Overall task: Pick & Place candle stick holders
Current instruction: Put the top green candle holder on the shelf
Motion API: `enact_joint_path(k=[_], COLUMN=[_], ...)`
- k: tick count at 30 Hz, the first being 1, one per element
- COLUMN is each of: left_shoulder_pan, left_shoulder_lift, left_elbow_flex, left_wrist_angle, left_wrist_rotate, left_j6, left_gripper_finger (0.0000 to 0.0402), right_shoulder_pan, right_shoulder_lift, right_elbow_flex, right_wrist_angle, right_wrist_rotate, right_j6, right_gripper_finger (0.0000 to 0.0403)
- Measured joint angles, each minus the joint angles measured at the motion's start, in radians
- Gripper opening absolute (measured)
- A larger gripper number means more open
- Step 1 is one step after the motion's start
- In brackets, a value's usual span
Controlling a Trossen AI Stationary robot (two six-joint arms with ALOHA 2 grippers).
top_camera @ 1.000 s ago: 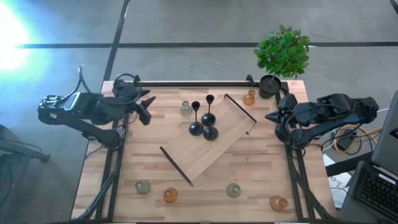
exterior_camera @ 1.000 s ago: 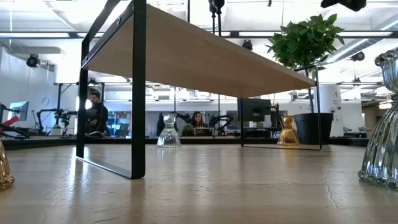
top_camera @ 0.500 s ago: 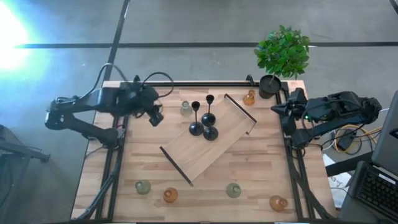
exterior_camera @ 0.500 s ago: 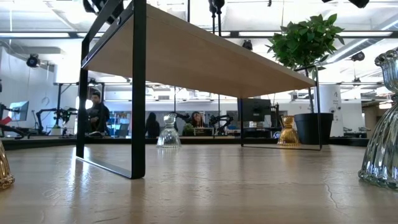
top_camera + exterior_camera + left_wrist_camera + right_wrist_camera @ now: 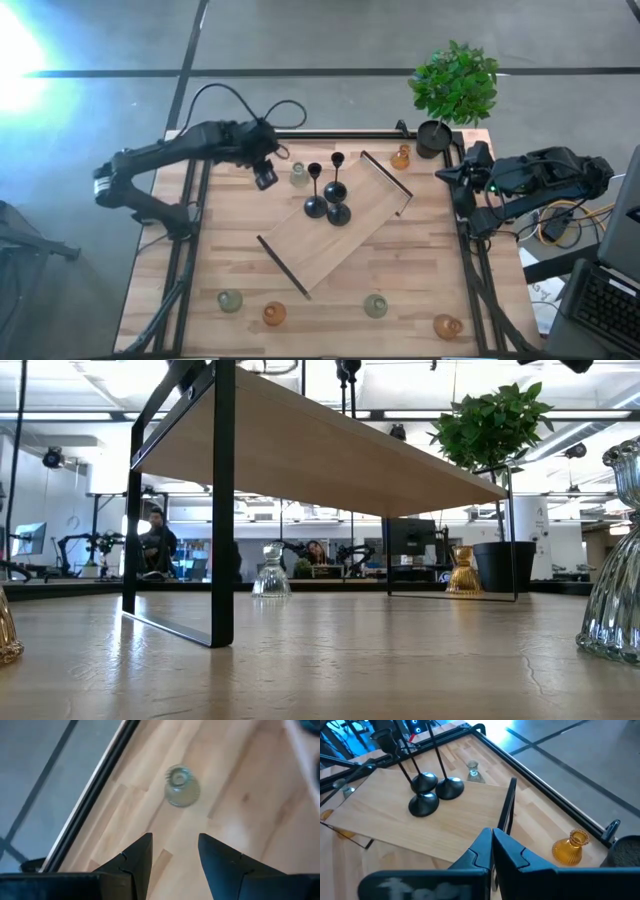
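Even, bright indoor light falls on the wooden table (image 5: 420, 290), and shadows under the raised shelf (image 5: 335, 225) are soft. A strong white glare burns out the floor well left of the table in the high view. Ceiling strip lights (image 5: 90, 415) glow behind the shelf. The pale green glass holder (image 5: 181, 786) looks motion-blurred.

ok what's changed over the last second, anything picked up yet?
Nothing picked up. The left gripper swung in from the table's left edge and now hangs open next to the pale green glass holder at the back, without touching it. The right gripper shifted slightly at the right edge and is shut, empty. The three black candlestick holders on the wooden shelf and every glass holder stayed put.
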Motion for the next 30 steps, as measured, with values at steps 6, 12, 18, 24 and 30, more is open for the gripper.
enact_joint_path(k=[6,12,18,24,30], left_shoulder_pan=[0.102,0.207,0.249,0.255,0.255], left_shoulder_lift=[0.041,0.096,0.192,0.294,0.35], left_elbow_flex=[0.0,0.0,0.0,0.0,0.0], left_wrist_angle=[0.075,0.17,0.17,0.216,0.249], left_wrist_rotate=[0.047,0.225,0.272,0.321,0.361], left_j6=[-0.088,-0.333,-0.412,-0.45,-0.477], left_gripper_finger=[0.0163,0.0163,0.0163,0.0163,0.0163], right_shoulder_pan=[0.0,0.0,0.0,0.0,0.0], right_shoulder_lift=[0.0,0.0,0.001,0.001,0.0], right_elbow_flex=[-0.005,-0.006,-0.007,-0.011,-0.025], right_wrist_angle=[-0.001,-0.001,-0.002,0.0,-0.001], right_wrist_rotate=[0.0,-0.001,-0.001,-0.002,-0.003], right_j6=[0.0,0.0,-0.001,0.0,0.004], right_gripper_finger=[0.0008,0.0008,0.0008,0.0008,0.0008])
